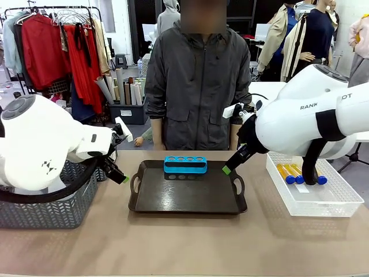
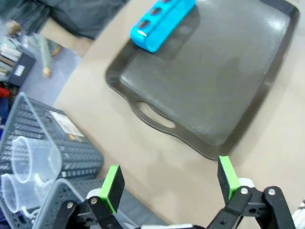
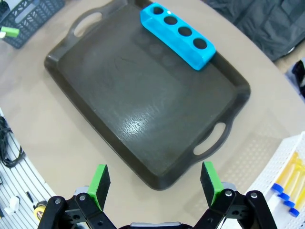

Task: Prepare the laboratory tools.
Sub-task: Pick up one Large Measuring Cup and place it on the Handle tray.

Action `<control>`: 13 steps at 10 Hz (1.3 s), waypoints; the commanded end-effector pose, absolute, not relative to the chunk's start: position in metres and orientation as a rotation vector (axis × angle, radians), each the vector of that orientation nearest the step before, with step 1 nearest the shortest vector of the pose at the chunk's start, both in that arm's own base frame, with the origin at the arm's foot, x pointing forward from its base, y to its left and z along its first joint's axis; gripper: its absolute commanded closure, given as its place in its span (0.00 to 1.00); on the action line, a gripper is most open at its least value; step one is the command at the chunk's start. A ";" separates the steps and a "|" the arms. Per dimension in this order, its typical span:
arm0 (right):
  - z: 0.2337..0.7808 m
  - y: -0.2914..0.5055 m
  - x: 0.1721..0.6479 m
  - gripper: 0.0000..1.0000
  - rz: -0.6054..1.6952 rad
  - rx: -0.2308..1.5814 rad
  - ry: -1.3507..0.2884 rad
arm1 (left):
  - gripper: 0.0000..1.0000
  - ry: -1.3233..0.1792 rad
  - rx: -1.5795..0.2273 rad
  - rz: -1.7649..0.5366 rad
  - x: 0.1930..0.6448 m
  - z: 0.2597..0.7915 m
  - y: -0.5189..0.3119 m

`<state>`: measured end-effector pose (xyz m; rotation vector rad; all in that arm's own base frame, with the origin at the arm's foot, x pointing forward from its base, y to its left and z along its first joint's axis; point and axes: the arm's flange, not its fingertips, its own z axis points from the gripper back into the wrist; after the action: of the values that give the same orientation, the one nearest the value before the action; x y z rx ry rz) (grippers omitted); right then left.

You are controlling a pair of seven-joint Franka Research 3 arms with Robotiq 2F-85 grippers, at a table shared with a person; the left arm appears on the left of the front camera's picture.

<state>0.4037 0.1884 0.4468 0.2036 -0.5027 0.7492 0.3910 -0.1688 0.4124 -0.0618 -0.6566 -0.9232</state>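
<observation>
A small blue four-hole rack point(image 1: 185, 164) lies at the far edge of the dark tray point(image 1: 190, 205), its holes empty point(image 3: 178, 34). Yellow-filled test tubes with blue caps point(image 1: 293, 173) lie in the white crate point(image 1: 337, 202) on the right. Clear beakers point(image 2: 31, 160) sit inside the grey mesh basket point(image 2: 71, 148) on the left. My left gripper point(image 2: 170, 181) point(image 1: 123, 179) hangs open over the table between basket and tray. My right gripper point(image 3: 155, 181) is open above the tray's right handle point(image 1: 226, 169). Neither holds anything.
A person in a grey jacket point(image 1: 196, 81) stands at the far side behind the tray. The grey mesh basket point(image 1: 52, 205) fills the left edge of the table. Bare tabletop point(image 1: 184, 245) lies in front of the tray.
</observation>
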 end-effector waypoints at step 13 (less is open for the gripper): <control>0.584 0.136 0.411 0.00 0.884 0.455 -0.635 | 0.00 -0.747 -0.431 -1.042 0.417 0.541 -0.142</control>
<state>0.4037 0.1455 0.5817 0.4235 -0.6147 0.8535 0.4135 -0.1465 0.5405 -0.3856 -0.7325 -1.0270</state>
